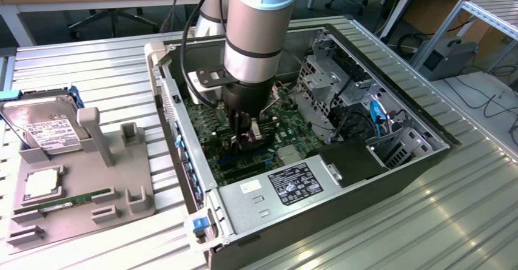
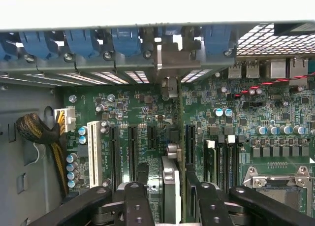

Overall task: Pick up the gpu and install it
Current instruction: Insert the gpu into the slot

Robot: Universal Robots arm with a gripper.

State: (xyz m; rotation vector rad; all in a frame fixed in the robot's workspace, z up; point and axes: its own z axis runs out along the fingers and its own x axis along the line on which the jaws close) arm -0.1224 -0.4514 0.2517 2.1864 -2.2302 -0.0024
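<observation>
**Inspector A:** Position of the gripper (image 1: 247, 133)?

**Inspector B:** Down inside the open computer case (image 1: 404, 161), over the motherboard (image 2: 128, 108), towards the case wall that carries the blue slot clips (image 2: 125, 39).

**A:** And the gpu (image 2: 171, 196)?

**B:** Standing upright and edge-on in a motherboard slot, directly between the gripper's fingers (image 2: 138, 201). Its metal bracket (image 2: 170, 63) sits against the clip wall. It is not on the grey tray (image 1: 121, 203) near the bench's (image 1: 81, 64) edge at the exterior view's left, where the hard drive (image 1: 45, 127) and memory stick (image 1: 77, 198) lie.

**A:** State of the hand?

**B:** Jaws apart. A narrow gap shows on each side of the card, so nothing is clamped.

**A:** Step in hand?

**B:** In my judgement, the tail of the installation: the card is placed and the grip is off it. Whether the card is fully seated along its length, I cannot tell.

**A:** What does the next move call for?

**B:** A clean vertical path. The fingers flank the card closely, so any sideways drift risks knocking it or the neighbouring components.
</observation>
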